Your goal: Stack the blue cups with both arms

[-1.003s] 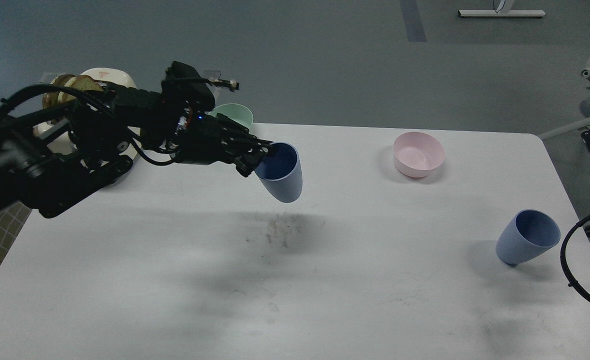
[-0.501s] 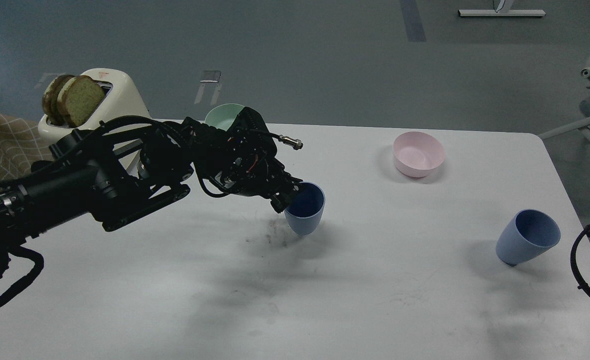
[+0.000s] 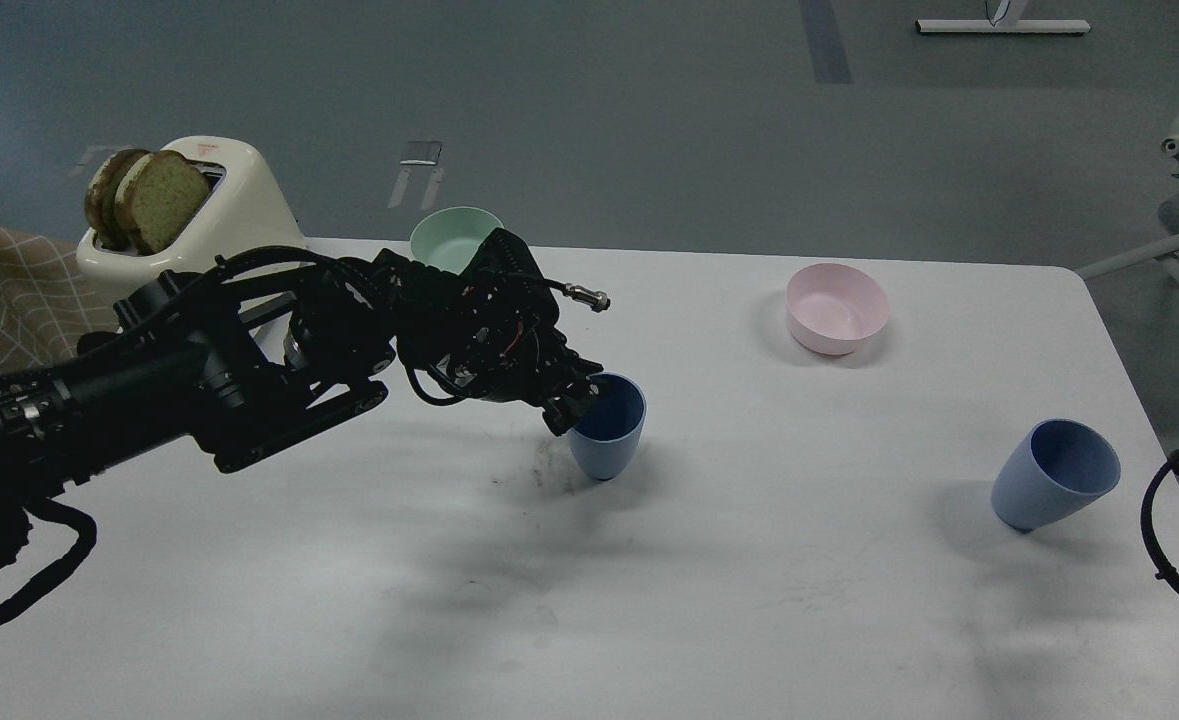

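One blue cup (image 3: 609, 430) stands upright near the middle of the white table (image 3: 349, 620), its base on or just above the surface. My left gripper (image 3: 579, 400) is shut on its left rim, with one finger inside the cup. The second blue cup (image 3: 1054, 488) stands at the right side of the table, leaning right. My right gripper is out of view; only a loop of black cable (image 3: 1164, 540) shows at the right edge.
A pink bowl (image 3: 837, 308) sits at the back right. A mint-green bowl (image 3: 449, 235) sits at the back, partly behind my left arm. A cream toaster (image 3: 199, 215) with bread slices stands at the back left. Dark smudges (image 3: 549, 465) mark the table centre.
My left arm has carried the blue cup down and to the right, from the air to table level. Over the last half second it barely moved. The right cup stayed still.
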You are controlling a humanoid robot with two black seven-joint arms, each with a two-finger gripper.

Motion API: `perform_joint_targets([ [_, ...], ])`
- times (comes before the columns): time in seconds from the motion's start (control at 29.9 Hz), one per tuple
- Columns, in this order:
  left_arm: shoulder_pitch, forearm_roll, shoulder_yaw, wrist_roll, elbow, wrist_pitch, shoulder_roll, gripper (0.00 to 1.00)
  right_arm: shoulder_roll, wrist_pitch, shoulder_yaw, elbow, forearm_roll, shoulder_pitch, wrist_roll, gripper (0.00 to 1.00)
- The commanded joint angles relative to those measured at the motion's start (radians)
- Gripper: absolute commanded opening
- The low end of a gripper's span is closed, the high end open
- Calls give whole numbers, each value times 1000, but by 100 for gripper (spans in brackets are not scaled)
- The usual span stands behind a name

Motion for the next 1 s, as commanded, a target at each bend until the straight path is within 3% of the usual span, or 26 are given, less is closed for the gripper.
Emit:
perform_joint_targets([
  [0.0, -3, -30, -42, -10, -1, 0, 16, 65, -28, 0, -9, 2, -10, 0, -2, 100],
  [0.17, 5, -203, -157, -11, 3, 0, 36, 78, -106, 0, -14, 2, -12, -1, -4, 100],
  [0.3, 57, -501, -371, -8, 6, 0, 76, 96, -198, 0, -18, 28, -26, -11, -7, 100],
  [0.47, 158, -853, -626, -13, 23, 0, 94, 97, -295, 0, -23, 137, -136, -44, -5, 100],
  [0.63, 344, -1244, -902, -11, 26, 93, 82, 98, -352, 0, -23, 296, -396, -63, -8, 100],
  [0.8, 434, -1481, -975, -5, 54, 145, 67, 98, -359, 0, -25, 458, -732, -83, -10, 100],
  [0.97, 441, -1569, -969, 1, 130, 148, 48, 98, -379, 0, -80, 672, -1123, -182, -8, 100],
])
